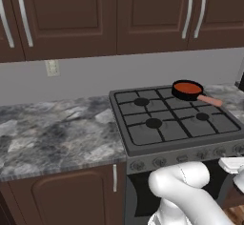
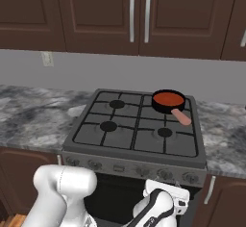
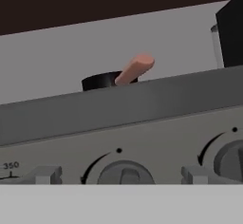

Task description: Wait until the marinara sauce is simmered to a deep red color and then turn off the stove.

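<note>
While the sauce sits in its black pan on the back right burner of the stove, I hold my hand low before the front panel, level with the knobs. Its red looks fairly deep to me, though I cannot say it is done. From the hand view, one knob lies nearly straight ahead and another off to the right, with the pan's pink handle poking above the stove's edge. My jaws are open. I judge the waiting is near its end; next comes picking the knob for that burner, closing on it and twisting it off.
</note>
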Controlling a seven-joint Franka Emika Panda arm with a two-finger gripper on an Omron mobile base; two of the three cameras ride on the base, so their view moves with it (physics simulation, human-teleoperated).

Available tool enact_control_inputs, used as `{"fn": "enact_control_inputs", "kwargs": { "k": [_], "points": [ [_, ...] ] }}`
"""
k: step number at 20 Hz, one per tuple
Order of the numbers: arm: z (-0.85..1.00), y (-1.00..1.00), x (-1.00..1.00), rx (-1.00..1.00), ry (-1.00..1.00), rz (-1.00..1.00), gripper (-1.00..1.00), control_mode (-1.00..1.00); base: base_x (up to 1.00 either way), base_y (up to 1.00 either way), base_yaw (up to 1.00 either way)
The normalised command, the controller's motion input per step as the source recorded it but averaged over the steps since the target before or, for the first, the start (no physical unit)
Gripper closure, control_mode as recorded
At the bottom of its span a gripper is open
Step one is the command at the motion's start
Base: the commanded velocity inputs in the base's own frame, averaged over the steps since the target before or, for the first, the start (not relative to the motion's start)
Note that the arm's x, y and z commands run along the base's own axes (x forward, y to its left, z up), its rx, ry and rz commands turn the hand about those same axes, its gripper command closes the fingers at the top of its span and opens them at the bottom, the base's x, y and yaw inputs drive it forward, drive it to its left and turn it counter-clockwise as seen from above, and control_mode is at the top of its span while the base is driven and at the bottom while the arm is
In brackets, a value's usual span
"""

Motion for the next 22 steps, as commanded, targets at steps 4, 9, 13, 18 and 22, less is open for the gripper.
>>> {"fn": "enact_control_inputs", "kwargs": {
  "k": [4, 9, 13, 18, 22],
  "points": [
    [-0.16, 0.0, 0.13, 0.0, 0.0, 0.03, -1.0, -1.0, 0.0, 0.0, 0.0],
    [-0.11, 0.0, 0.13, 0.0, 0.0, 0.0, -1.0, -1.0, 0.0, 0.0, 0.0],
    [-0.04, 0.0, 0.08, 0.0, 0.0, 0.0, -1.0, -1.0, 0.0, 0.0, 0.0],
    [-0.07, 0.0, 0.11, 0.0, 0.0, 0.0, -1.0, -1.0, 0.0, 0.0, 0.0],
    [-0.06, 0.0, 0.09, 0.0, 0.0, 0.0, -1.0, -1.0, 0.0, 0.0, 0.0]
  ]
}}
